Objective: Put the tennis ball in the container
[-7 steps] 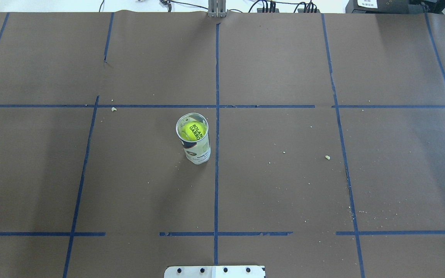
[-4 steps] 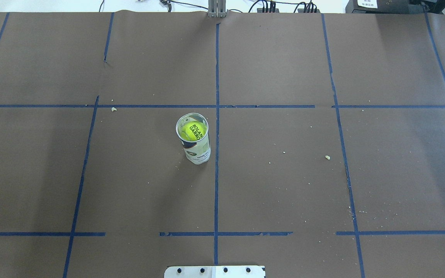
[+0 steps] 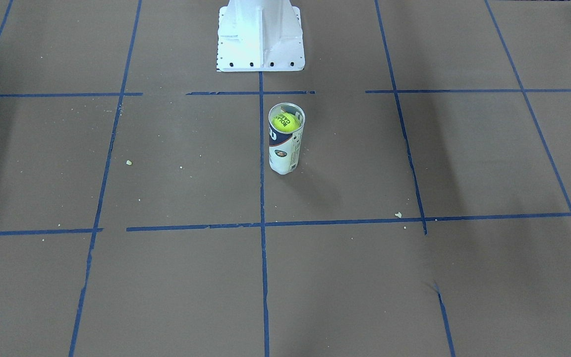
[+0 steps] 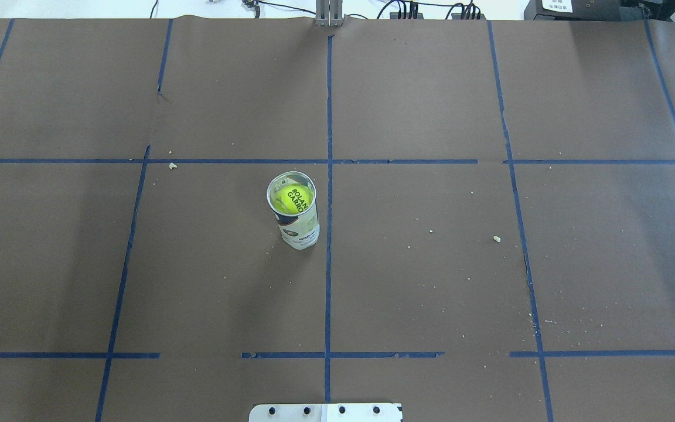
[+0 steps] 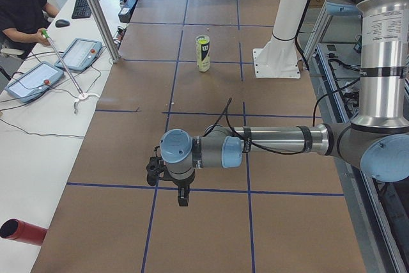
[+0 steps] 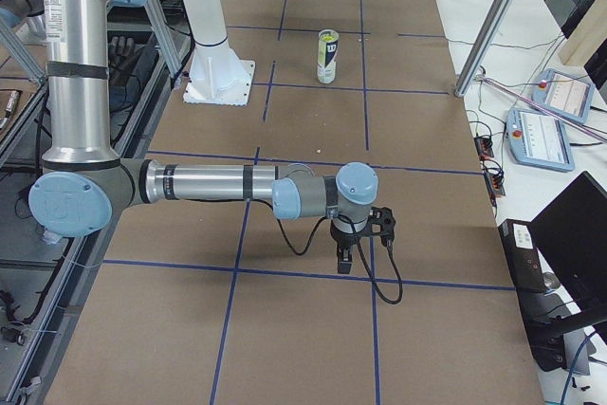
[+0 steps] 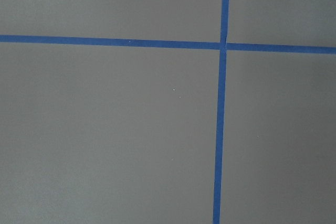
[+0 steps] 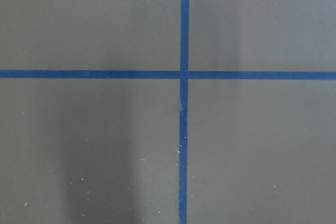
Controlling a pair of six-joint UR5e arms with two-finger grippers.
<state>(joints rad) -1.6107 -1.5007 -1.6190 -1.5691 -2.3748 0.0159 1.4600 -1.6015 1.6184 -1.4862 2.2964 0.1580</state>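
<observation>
The tennis ball point(image 4: 294, 198), bright yellow-green with dark lettering, sits inside the container point(image 4: 300, 230), just below its open rim. This clear tube with a white and navy label stands upright near the table's middle line, and the front-facing view shows the ball point(image 3: 286, 122) in the container point(image 3: 281, 154) too. My left gripper point(image 5: 182, 195) shows only in the left side view, far from the tube over bare table. Only the right side view shows my right gripper point(image 6: 343, 259), equally far away. I cannot tell whether either is open or shut. Both wrist views show only brown paper and blue tape.
A white mounting post point(image 3: 260, 37) stands behind the tube. Small crumbs point(image 4: 496, 238) lie scattered on the brown paper. A side table with tablets point(image 5: 32, 78) and a seated person point(image 5: 19, 4) borders the far edge, with a metal post point(image 5: 96, 11) nearby.
</observation>
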